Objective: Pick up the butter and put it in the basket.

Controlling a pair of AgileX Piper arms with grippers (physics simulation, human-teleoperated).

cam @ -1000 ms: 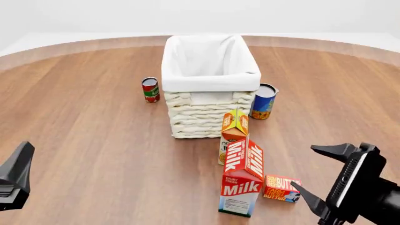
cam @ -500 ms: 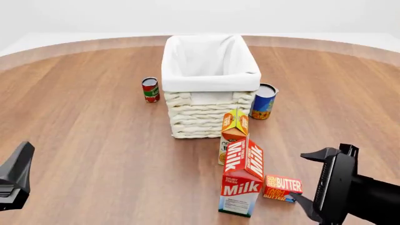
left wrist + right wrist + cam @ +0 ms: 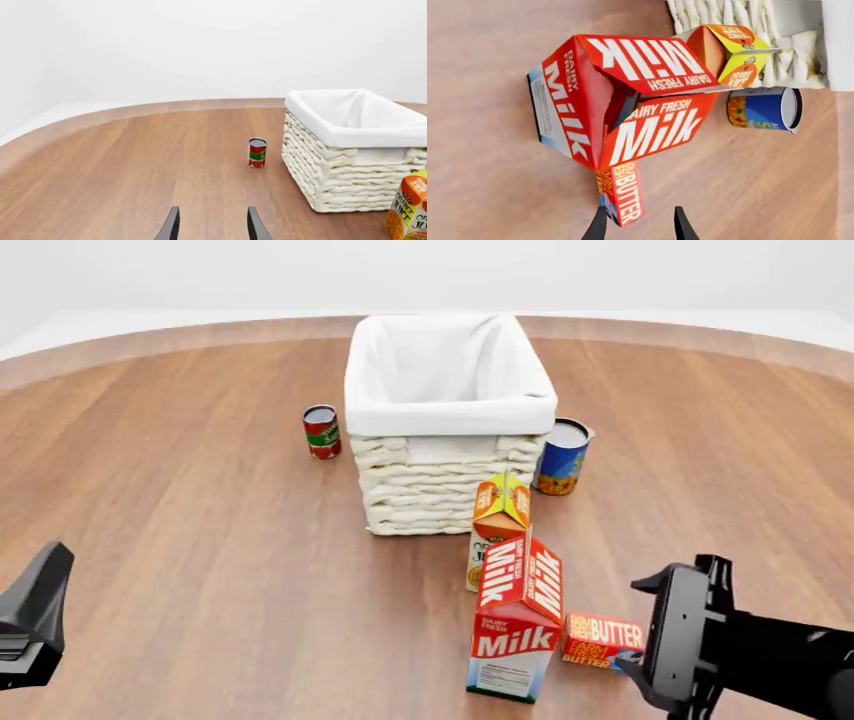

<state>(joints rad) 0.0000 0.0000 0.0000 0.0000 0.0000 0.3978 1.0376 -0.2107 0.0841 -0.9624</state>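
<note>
The butter [image 3: 603, 640] is a small red-orange box lying on the table just right of the tall milk carton [image 3: 518, 620]. My right gripper [image 3: 638, 630] is open and low beside the butter's right end. In the right wrist view the butter [image 3: 624, 192] reaches in between the open fingertips [image 3: 680, 227], not clamped. The basket [image 3: 451, 400], cream wicker with a white liner, stands beyond at the table's middle. My left gripper [image 3: 38, 612] is open and empty at the front left, far from the butter; its fingers [image 3: 172, 227] point at bare table.
An orange juice carton [image 3: 501, 510] stands between the milk carton and the basket. A blue can [image 3: 563, 456] stands at the basket's right front corner. A red can [image 3: 320, 431] stands left of the basket; it also shows in the left wrist view [image 3: 257, 152].
My right gripper has moved left toward the butter and turned, so its open fingers now bracket the box's right end. The left arm has not moved.
</note>
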